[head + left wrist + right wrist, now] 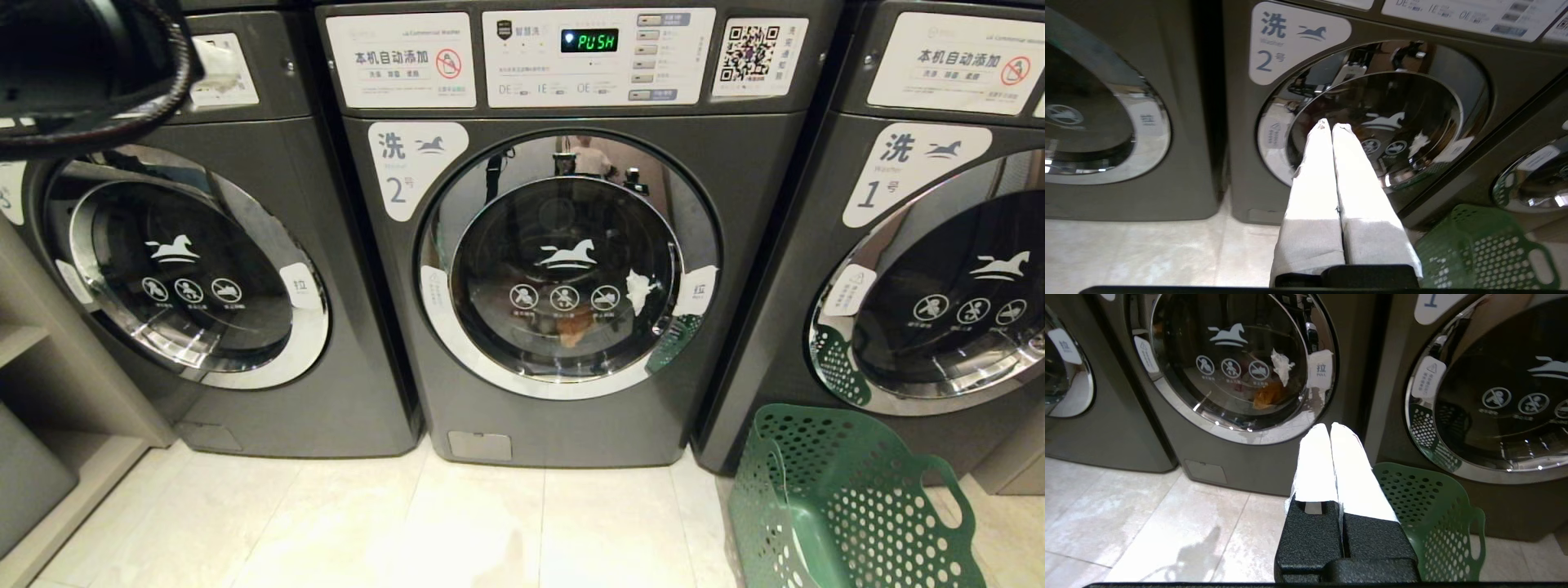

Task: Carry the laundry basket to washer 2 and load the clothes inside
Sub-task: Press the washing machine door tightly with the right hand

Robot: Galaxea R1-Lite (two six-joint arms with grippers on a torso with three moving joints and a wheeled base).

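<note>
Washer 2 point(563, 269) door shut, clothes point(1267, 394) visible behind glass, orange and white pieces low in drum, so loading looks done. Laundry basket point(841, 506) empty on floor just right of washer 2, parked clear of door. Left gripper point(1330, 127) and right gripper point(1329, 426) both pressed together, holding nothing, aimed at washer 2 front.

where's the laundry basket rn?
Head view, lower right: the laundry basket sits on the floor tiles in front of washer 1, just right of washer 2. It looks empty.
</note>
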